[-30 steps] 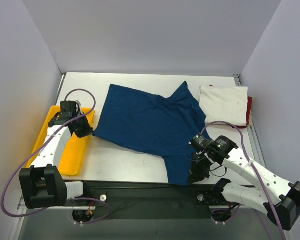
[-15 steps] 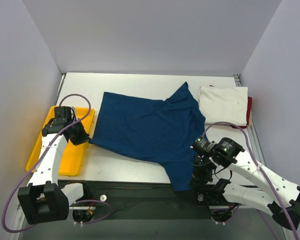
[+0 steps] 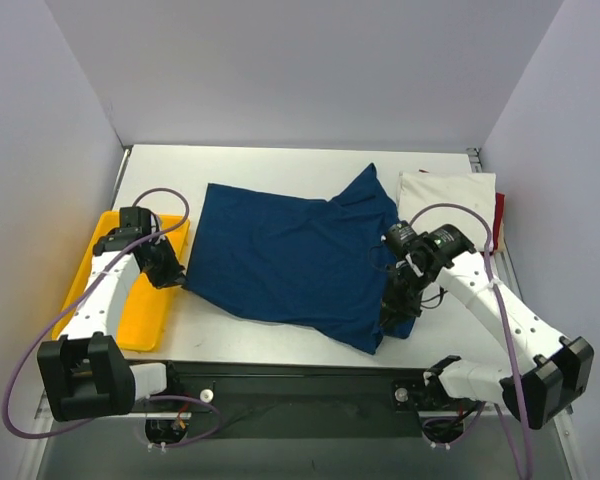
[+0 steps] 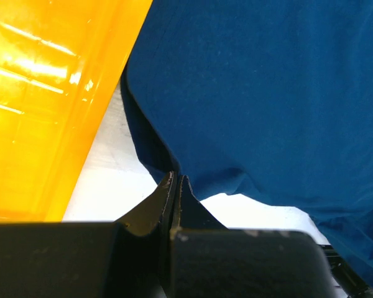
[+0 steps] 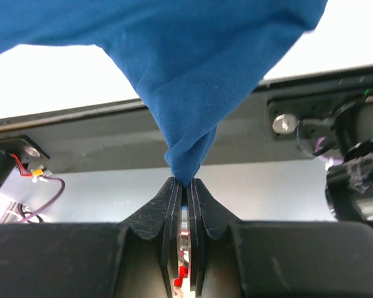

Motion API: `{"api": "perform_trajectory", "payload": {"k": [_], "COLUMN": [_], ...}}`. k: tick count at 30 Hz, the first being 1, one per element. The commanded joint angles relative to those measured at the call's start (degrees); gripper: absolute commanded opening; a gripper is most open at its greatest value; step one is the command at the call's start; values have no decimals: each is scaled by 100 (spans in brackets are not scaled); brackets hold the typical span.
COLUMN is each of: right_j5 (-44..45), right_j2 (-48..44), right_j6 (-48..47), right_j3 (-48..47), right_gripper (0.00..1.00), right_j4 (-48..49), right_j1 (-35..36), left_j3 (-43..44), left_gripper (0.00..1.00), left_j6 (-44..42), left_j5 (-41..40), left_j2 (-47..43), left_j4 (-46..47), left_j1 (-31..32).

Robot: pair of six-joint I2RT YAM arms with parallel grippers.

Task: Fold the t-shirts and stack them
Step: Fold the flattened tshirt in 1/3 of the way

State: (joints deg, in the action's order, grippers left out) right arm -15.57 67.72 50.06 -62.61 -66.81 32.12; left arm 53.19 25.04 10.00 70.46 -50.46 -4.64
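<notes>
White table [image 3: 250, 325] w/ pale grey walls [image 3: 310, 70] on three sides, arm bases at the near edge. Navy t-shirt [image 3: 280, 250] lies spread across mid-table, mostly flat w/ a few wrinkles, one sleeve pointing toward the far side, near the cream t-shirt [image 3: 448, 203]. Cream one is folded at far right and sits on the red t-shirt [image 3: 499, 222], of which only a thin strip shows along the right edge. Yellow tray [image 3: 110, 315] is on the left of the table, just beside the navy t-shirt's left edge. Left gripper [image 3: 176, 277] is low at that shirt's near-left corner, btwn tray and cloth. In the left wrist view its fingers [image 4: 155, 202] are pressed together w/ no gap and the cloth edge is caught at the tips. Blue fabric fills most of that frame, w/ the tray wall at left. Right gripper [image 3: 392, 318] is at the shirt's near-right corner, where the cloth is bunched and pulled up. Right wrist view shows its fingers [image 5: 168, 211] clamped tight on a pinched peak of the navy cloth, which fans out from the tips, w/ the table's front edge and base hardware behind. A purple cable [image 3: 160, 188] loops over the left arm, and another runs along the right arm.
</notes>
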Motion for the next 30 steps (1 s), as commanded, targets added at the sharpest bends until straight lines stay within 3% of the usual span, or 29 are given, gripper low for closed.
{"api": "perform_trajectory", "payload": {"k": [1, 12, 30], "right_j5": [213, 90, -77], "right_j2": [450, 1726, 3888], "right_j6": [-778, -1859, -2624], "right_j3": [-427, -1831, -4083], "right_gripper": [0, 0, 0], "right_j4": [-307, -228, -219], "right_j1": [-284, -1699, -2553], "left_j3": [429, 1210, 2266], "left_gripper": [0, 0, 0], "left_j6": [115, 476, 748], "left_j5": [151, 143, 55], "left_j2": [231, 1040, 2209], "left_j4": [246, 396, 598], "left_j1": [113, 218, 218]}}
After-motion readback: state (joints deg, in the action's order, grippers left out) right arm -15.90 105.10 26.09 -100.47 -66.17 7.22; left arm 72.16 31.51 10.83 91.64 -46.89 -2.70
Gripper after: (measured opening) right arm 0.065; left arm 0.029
